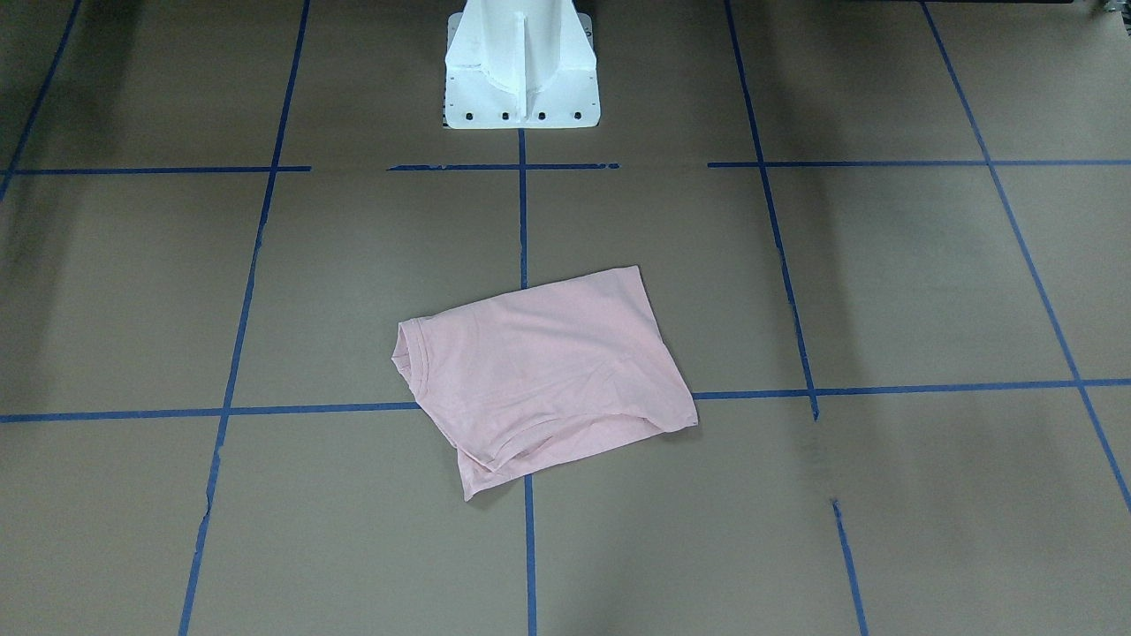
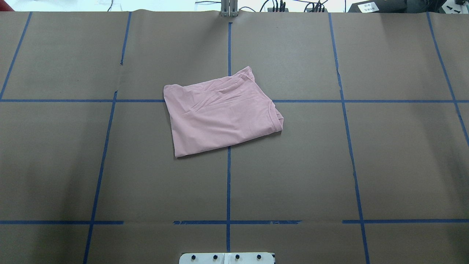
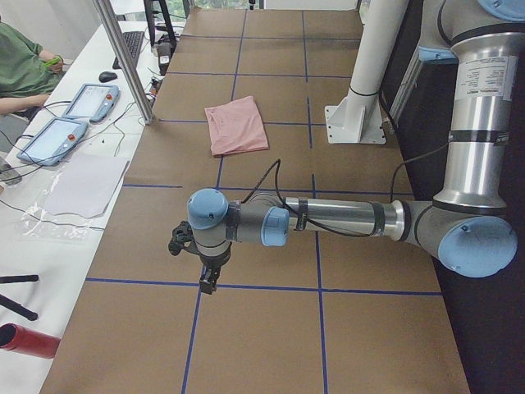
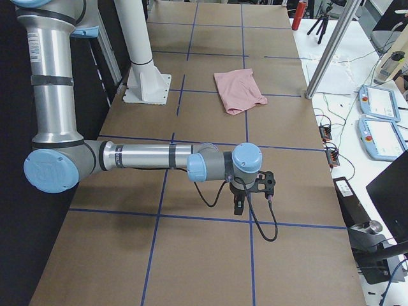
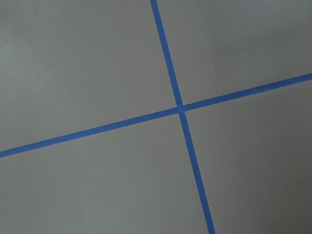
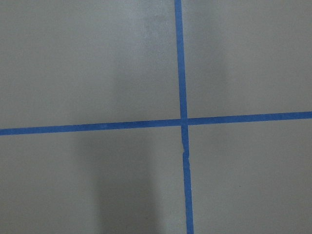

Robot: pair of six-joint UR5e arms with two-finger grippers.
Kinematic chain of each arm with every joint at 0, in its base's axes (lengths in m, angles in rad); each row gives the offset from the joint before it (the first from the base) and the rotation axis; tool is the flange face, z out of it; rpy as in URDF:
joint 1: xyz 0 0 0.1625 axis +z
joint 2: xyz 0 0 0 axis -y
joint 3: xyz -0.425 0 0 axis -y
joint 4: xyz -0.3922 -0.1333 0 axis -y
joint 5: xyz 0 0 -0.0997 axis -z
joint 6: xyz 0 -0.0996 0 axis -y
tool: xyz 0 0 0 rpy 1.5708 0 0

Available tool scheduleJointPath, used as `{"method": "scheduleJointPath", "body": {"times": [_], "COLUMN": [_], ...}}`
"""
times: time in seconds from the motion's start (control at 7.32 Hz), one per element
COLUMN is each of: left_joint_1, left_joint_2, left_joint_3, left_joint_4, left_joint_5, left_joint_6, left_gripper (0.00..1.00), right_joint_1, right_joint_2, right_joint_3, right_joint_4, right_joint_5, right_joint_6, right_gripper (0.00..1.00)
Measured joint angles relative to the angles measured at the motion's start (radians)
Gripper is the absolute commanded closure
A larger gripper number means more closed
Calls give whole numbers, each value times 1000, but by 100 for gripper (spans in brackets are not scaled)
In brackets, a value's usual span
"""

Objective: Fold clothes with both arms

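The pale pink T-shirt [image 2: 221, 112] lies folded into a compact rectangle at the middle of the table, plain side up, its ribbed collar at one edge [image 1: 408, 353]. It also shows in the left side view [image 3: 236, 125] and the right side view [image 4: 238, 90]. No print shows. My left gripper [image 3: 209, 283] hangs over the table's left end, far from the shirt. My right gripper [image 4: 239, 207] hangs over the right end, also far from it. Both show only in the side views, so I cannot tell whether they are open or shut. Neither holds anything I can see.
The table [image 2: 110, 165] is covered in brown paper with a blue tape grid. The white pedestal base [image 1: 521, 79] stands at the robot's edge. Teach pendants [image 3: 70, 115] and cables lie on a side bench. A metal post [image 3: 123, 61] stands at the far edge.
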Motion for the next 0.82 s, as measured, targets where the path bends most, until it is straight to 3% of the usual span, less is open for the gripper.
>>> {"method": "scheduleJointPath", "body": {"times": [0.27, 0.82], "left_joint_1": [0, 0], "left_joint_2": [-1, -3], "left_joint_3": [7, 7], "left_joint_4": [0, 0], "left_joint_5": [-2, -27], "left_joint_6": [-24, -279], "left_gripper": [0, 0], "right_joint_1": [0, 1], "right_joint_2": [0, 0], "right_joint_3": [1, 5], "right_joint_4": [0, 0], "right_joint_5": [0, 0], "right_joint_6": [-1, -1], "right_gripper": [0, 0]}}
